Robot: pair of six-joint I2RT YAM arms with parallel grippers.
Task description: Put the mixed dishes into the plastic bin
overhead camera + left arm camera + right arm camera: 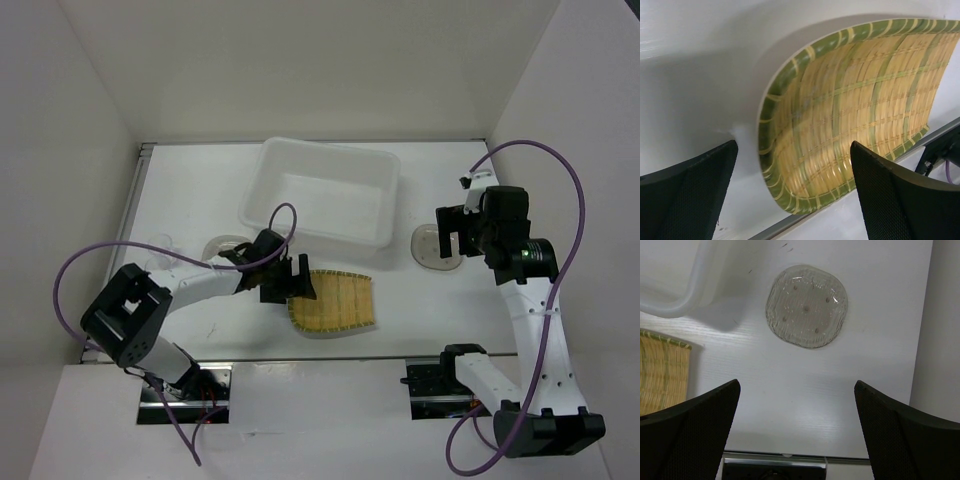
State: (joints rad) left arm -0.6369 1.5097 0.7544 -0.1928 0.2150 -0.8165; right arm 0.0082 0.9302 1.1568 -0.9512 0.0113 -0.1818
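Observation:
The yellow woven-pattern fan-shaped plate (338, 303) lies flat on the table in front of the translucent white plastic bin (262, 188). My left gripper (289, 280) is open and empty, its jaws on either side of the plate's left edge; the left wrist view shows the plate (850, 110) close between them. A grey-brown saucer (428, 248) lies right of the bin, partly under my open, empty right gripper (452, 234), which hovers above it; the right wrist view shows this saucer (806, 306) whole. A second saucer (222, 243) lies left of the bin, partly hidden by my left arm.
A faint clear glass cup (165, 245) stands at the far left near the side wall. The bin's corner (670, 285) and the plate's edge (660, 375) show in the right wrist view. White walls enclose the table on three sides.

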